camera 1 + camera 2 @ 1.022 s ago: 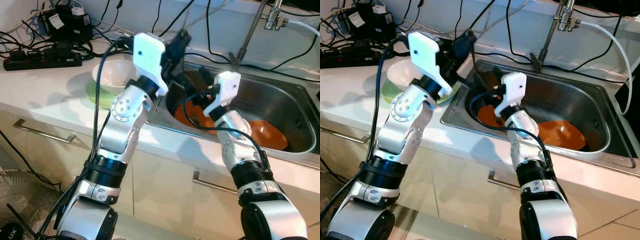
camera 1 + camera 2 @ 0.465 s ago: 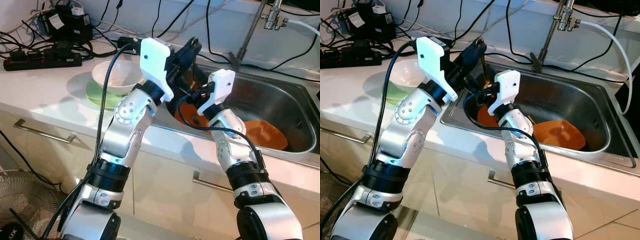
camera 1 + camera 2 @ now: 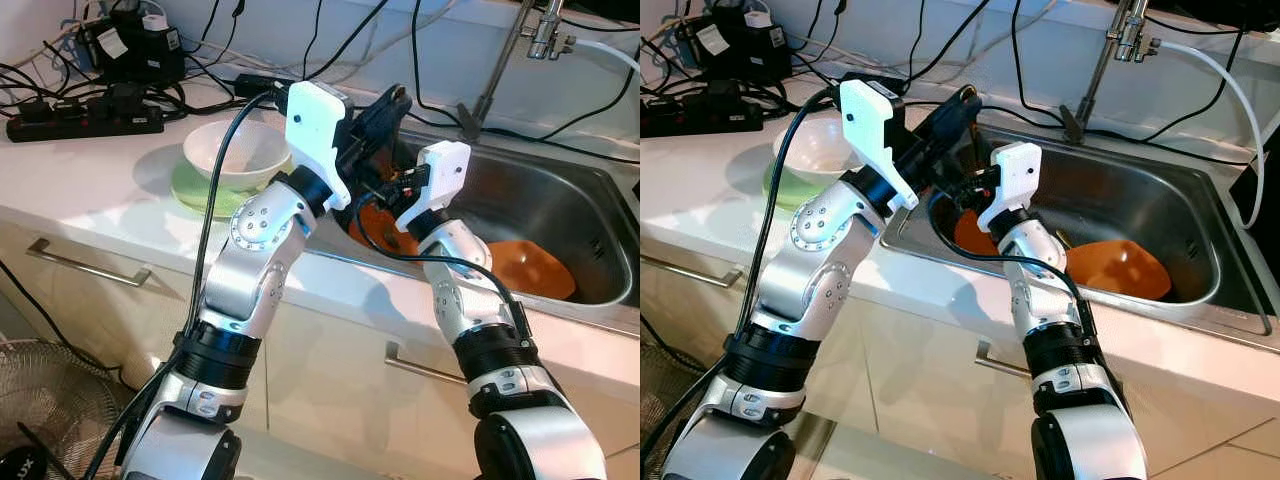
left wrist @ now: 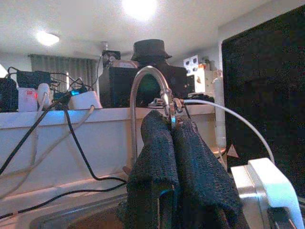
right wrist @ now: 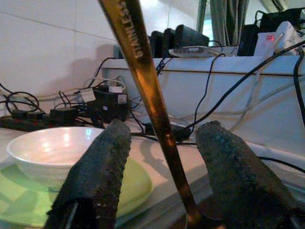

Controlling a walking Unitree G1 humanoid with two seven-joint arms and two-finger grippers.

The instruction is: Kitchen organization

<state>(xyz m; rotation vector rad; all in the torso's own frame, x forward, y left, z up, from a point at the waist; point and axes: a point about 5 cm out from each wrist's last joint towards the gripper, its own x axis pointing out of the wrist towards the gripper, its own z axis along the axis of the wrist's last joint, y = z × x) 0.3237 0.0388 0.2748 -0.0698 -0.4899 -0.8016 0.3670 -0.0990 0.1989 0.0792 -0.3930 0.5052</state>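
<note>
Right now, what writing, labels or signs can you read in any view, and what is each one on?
"STAINLESS" on the golden utensil handle standing between the open jaws of the right gripper.
White tags on the adapters and cables at the back of the counter: too small to read.
Small triangle sign beside the dark panel: symbol too blurred to read.

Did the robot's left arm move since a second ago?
Yes. The left gripper has swung to the robot's right, away from the white bowl and over the rim of the sink, beside the right gripper.
</note>
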